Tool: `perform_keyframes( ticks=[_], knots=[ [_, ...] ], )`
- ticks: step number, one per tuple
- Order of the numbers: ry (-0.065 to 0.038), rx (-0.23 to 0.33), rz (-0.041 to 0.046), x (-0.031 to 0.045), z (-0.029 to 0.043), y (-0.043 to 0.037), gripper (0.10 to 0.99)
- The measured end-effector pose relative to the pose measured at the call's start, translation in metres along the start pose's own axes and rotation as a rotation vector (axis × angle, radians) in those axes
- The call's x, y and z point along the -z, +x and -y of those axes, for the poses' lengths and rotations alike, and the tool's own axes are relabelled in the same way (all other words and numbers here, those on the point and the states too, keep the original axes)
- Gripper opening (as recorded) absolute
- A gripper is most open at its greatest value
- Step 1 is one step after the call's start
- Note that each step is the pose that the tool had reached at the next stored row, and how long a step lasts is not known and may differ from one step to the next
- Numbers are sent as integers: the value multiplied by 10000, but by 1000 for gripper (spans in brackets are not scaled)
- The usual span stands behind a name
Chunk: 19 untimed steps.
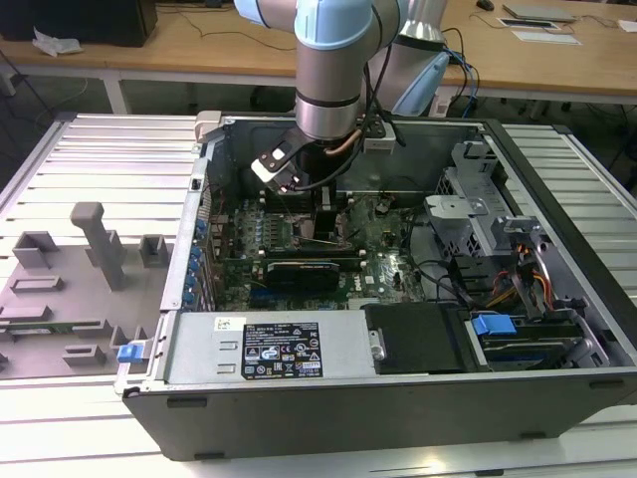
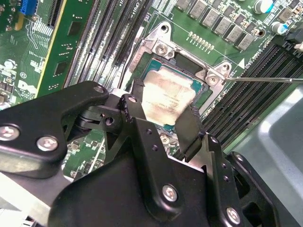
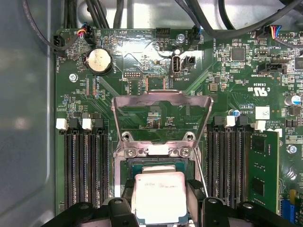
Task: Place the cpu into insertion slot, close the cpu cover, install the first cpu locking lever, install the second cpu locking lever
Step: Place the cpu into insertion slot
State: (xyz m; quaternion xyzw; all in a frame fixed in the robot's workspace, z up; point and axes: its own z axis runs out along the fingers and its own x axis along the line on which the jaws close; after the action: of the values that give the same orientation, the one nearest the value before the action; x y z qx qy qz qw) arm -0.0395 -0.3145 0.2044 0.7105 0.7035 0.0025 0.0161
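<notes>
My pincer (image 2: 163,103) is partly closed, its two black fingers (image 2: 136,97) pressed against opposite edges of the cpu (image 2: 166,93), so I read it as holding the chip. In the first wrist view the cpu (image 3: 158,201) sits between the fingers (image 3: 195,189) directly over the slot (image 3: 156,164), whose teal rim shows just past the chip's far edge. I cannot tell whether the chip is fully down in it or a little above. The cover (image 3: 162,96) is swung open and stands up on its hinge at the far side of the slot, its cut-out middle showing the board (image 3: 142,56) behind. A thin lever (image 2: 265,79) is unlatched and runs out sideways from the slot's corner. Room is tight: memory slots (image 3: 85,165) run close along both sides of the slot, just outside the fingers, and the case wall (image 3: 23,118) lies beyond one bank. In the exterior view the arm (image 1: 328,70) reaches straight down into the open case (image 1: 398,398), which lies on the ribbed tabletop (image 1: 100,169), with the pincer (image 1: 320,221) low over the board near the middle of the case.
</notes>
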Motion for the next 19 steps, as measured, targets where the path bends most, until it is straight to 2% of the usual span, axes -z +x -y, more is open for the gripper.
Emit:
perform_keyframes(
  ticks=[4,5,15,16,17,19],
  knots=[
    [0,0,0,-1,0,0,557],
    [-1,0,0,-2,0,0,620],
    [0,0,1,-17,1,0,620],
    [1,0,2,-17,0,0,604],
    [0,0,0,-18,1,0,533],
    [1,0,3,-19,0,1,533]
  ],
)
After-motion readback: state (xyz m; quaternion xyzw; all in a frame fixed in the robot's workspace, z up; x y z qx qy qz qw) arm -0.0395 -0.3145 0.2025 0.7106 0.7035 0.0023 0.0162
